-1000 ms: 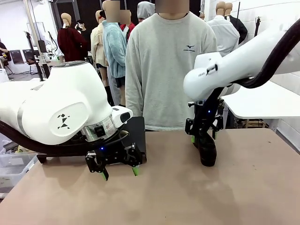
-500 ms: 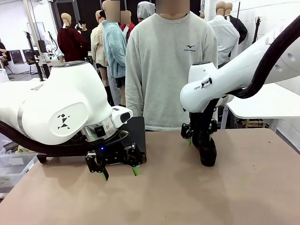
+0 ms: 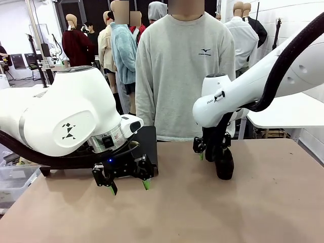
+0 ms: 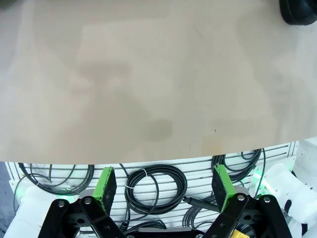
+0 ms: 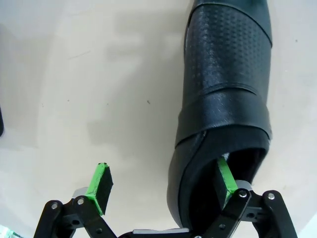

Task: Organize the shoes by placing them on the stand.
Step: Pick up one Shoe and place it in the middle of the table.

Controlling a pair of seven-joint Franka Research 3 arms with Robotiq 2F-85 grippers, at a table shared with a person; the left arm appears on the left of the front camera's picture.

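Straddling the heel wall, the right gripper (image 5: pixel 163 186) stands wide open, one green pad (image 5: pixel 225 178) inside the shoe (image 5: pixel 225 94) opening, the other outside over bare table (image 5: pixel 74 74). The shoe's long axis runs straight away from its fingers. Farther off, the left gripper (image 3: pixel 127 183), also wide and empty, hangs well apart.

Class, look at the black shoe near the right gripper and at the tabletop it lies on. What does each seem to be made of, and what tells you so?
The shoe: probably leather or an imitation; its black surface has a soft sheen, a fine dimpled texture over the toe part and smooth overlapping bands.

The tabletop: a smooth, matte beige board, perhaps laminate or painted wood; it shows faint smudges and specks, no grain.
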